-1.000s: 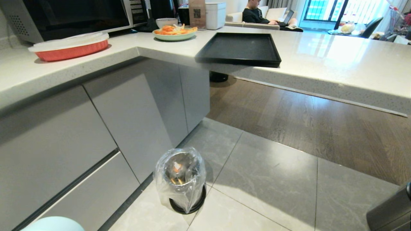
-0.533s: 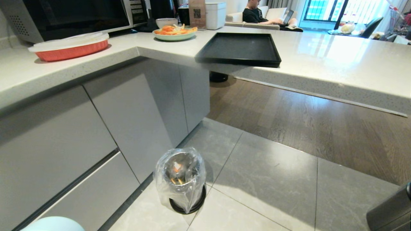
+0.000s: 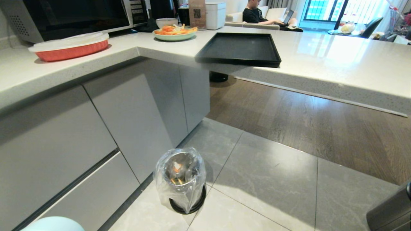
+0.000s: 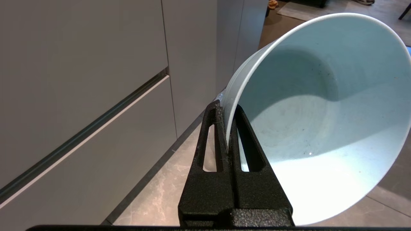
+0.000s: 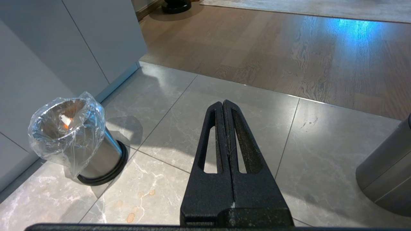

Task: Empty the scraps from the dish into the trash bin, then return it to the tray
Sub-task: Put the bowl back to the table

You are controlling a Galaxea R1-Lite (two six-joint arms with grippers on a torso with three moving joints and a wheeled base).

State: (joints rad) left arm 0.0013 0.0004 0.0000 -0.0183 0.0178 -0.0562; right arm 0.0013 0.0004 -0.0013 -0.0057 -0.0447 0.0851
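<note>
Grey floor tiles (image 3: pixel 266 179) and a pale L-shaped counter (image 3: pixel 337 61) frame the scene. We find the bin (image 3: pixel 181 179) on the tiles near the cabinet fronts (image 3: pixel 135 115), its bag lapping the rim, with scraps (image 3: pixel 176 166) inside it. We see the tray (image 3: pixel 239 48) bare, far off on the counter, its near edge overhanging.

Our left gripper (image 4: pixel 228 128) is clamped on the rim of the dish (image 4: pixel 318 122), low at the near left of the head view; the dish is tipped on its side and looks emptied, only faint specks left. Our right gripper (image 5: pixel 223 128) is closed on nothing and hangs over the tiles to the right of the bin.

Risks, as we judge them:
- The hold is a thin pinch on a glossy rim; a quick lift or swing may let the dish pivot or slip and break on the tiles.
- The dish sits well below the counter; rising too close could knock it against the counter edge or cabinet fronts.
- The tray overhangs; a hard set-down near that edge could tip or shift it.

Surroundings: a plate of carrot sticks (image 3: pixel 174 33), a small bowl (image 3: pixel 166 22), a red dish with lid (image 3: pixel 71 46) and a microwave (image 3: pixel 67 16) stand left of the tray, the plate close to it. A person (image 3: pixel 257 12) sits far behind the counter. The bin stands between us and the cabinets, liable to be bumped.
</note>
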